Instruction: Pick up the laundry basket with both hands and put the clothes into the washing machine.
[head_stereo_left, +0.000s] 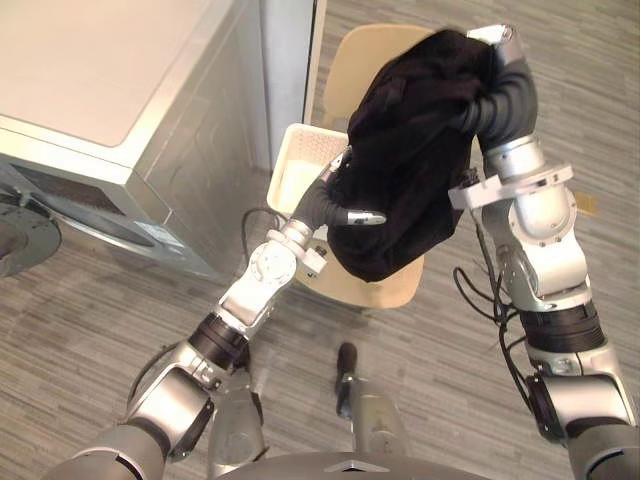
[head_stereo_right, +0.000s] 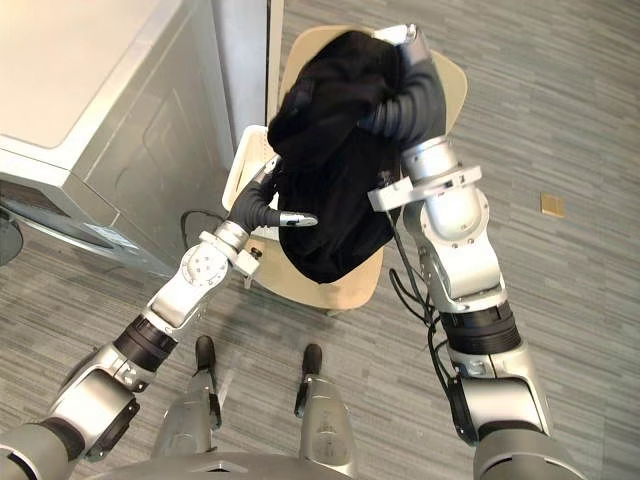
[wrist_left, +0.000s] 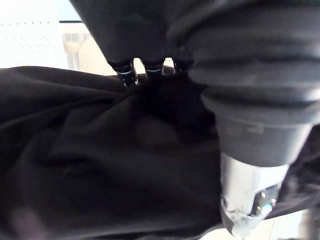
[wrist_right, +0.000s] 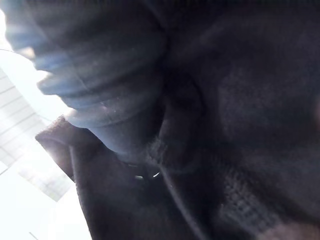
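A black garment hangs in the air above the cream laundry basket, held up by my right hand alone. My left hand is pushed into its lower left side, thumb out in front, and in the left wrist view its fingertips rest against the gathered cloth. My right hand is raised at the top of the garment, which drapes over it. Black cloth lies all around the hand's dark cover in the right wrist view.
The basket stands on a beige chair directly in front of me. The grey washing machine is to the left, its round door swung open at the left edge. Grey plank floor surrounds the chair.
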